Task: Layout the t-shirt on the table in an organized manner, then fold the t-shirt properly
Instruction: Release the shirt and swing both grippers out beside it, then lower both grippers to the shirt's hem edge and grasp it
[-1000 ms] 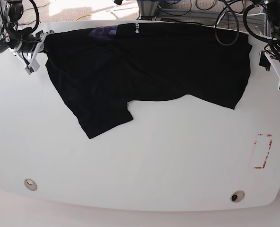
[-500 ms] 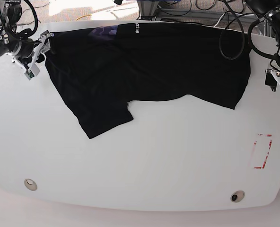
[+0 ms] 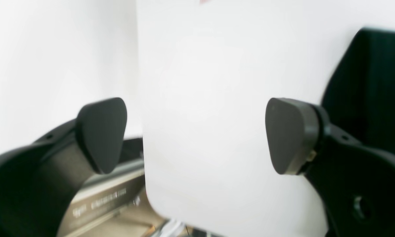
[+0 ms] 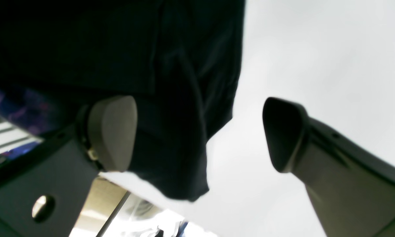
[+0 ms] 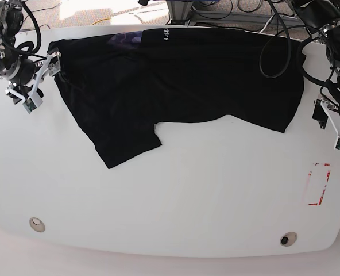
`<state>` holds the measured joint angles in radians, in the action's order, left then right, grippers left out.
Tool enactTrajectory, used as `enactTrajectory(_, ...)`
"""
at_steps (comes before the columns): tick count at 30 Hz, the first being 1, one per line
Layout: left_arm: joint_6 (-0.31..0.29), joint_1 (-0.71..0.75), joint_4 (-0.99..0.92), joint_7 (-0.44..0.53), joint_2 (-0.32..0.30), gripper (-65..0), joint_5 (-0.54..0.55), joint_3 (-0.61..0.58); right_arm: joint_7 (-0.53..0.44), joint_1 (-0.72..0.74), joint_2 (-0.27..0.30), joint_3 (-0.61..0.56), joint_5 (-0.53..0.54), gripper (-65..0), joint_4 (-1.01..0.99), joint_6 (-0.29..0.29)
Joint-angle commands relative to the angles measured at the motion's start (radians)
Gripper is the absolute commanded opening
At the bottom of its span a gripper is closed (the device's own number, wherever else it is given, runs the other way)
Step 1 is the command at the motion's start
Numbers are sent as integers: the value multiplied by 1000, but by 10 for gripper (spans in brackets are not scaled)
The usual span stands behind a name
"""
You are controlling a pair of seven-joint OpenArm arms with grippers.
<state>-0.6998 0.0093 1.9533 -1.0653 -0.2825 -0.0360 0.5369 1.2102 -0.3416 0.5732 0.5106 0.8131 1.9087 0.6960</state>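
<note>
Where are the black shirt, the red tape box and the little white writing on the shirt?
t-shirt (image 5: pixel 181 75), base view, mid body.
red tape rectangle (image 5: pixel 319 184), base view, its outline.
white lettering (image 5: pixel 166 35), base view, by the far edge.

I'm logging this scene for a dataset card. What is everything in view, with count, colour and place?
black short-sleeved cloth t-shirt: one, black with small white lettering and a purplish patch at the neck, spread across the far half of the table, one sleeve pointing toward the near side.
large white table: one, white, rounded corners, under everything.
red tape rectangle: one, red, on the table at the base view's right.
small round holes: two, near edge of the table, one at the base view's left, one at its right.
cables: several, black, behind the table's far edge.
left pincer: one, open, holding nothing, off the shirt's edge.
right pincer: one, open, beside the shirt's corner.
</note>
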Motion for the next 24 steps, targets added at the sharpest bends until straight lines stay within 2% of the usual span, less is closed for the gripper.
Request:
enactTrajectory(1,2,-19,4,17,-8,0,12,-50,-19,62,20,-8,27,-68,-10,2)
enactTrajectory(10,2,-114,-12,17,62,0,9,-153,-23,365,18,-181,25,-71,-234,2)
enactTrajectory(17,2,-144,-13,17,90,0,8,-194,-33,592,-28,-260,2,-71,-506,2)
enactTrajectory(24,2,-142,-13,17,90,0,8,-228,-137,721,-58,-369,-90,-71,-680,2)
